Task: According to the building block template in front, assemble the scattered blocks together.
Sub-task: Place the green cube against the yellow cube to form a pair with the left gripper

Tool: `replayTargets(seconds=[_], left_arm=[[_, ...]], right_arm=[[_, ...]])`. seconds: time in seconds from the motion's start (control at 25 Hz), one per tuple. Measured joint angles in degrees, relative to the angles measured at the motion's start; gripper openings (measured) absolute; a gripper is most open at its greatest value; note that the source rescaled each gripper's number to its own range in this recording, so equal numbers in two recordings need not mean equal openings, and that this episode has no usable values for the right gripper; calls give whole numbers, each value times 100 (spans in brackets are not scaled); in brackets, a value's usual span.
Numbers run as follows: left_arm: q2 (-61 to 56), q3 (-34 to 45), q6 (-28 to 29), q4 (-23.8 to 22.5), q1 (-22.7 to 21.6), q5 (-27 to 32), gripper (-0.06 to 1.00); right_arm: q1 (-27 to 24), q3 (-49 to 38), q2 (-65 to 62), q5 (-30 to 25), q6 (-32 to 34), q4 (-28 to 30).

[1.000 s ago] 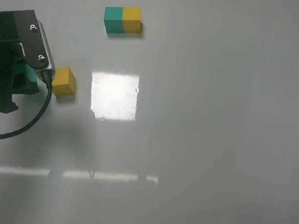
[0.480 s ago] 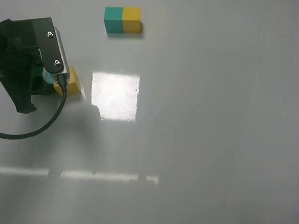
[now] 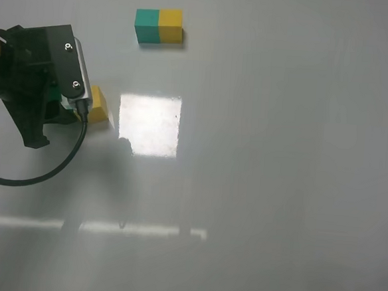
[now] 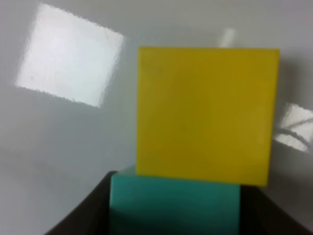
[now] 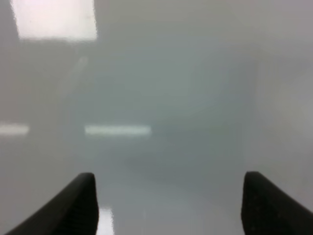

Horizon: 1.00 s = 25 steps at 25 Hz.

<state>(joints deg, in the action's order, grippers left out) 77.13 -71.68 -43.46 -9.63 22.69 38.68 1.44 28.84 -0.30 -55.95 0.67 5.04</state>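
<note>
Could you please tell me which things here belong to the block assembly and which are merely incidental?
Job: building block template, yellow cube, teal-green cube in the left gripper.
Incidental: black cable, light patch on the table.

2 blks (image 3: 101, 107) (touching) left of template (image 3: 159, 26)

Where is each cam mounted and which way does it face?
Exterior high: overhead, looking down at the table, template and yellow cube; left arm shows.
Left wrist: wrist-mounted, facing along the left end effector, shut on the teal cube touching the yellow cube.
Right wrist: wrist-mounted, facing the table; open right end effector shows.
Shared: exterior high and left wrist both see the yellow cube.
</note>
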Motion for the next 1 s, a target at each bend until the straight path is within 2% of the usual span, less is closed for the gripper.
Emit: replayTargets(seconds=[0.36,0.6,1.0], left_arm=[[0,0,0,19,0,0,3],[0,0,-12,328,-7,79,3],[0,0,-247,441,-7,137,3]], right_arm=[[0,0,0,0,0,0],[0,0,0,0,0,0],[0,0,0,0,0,0]])
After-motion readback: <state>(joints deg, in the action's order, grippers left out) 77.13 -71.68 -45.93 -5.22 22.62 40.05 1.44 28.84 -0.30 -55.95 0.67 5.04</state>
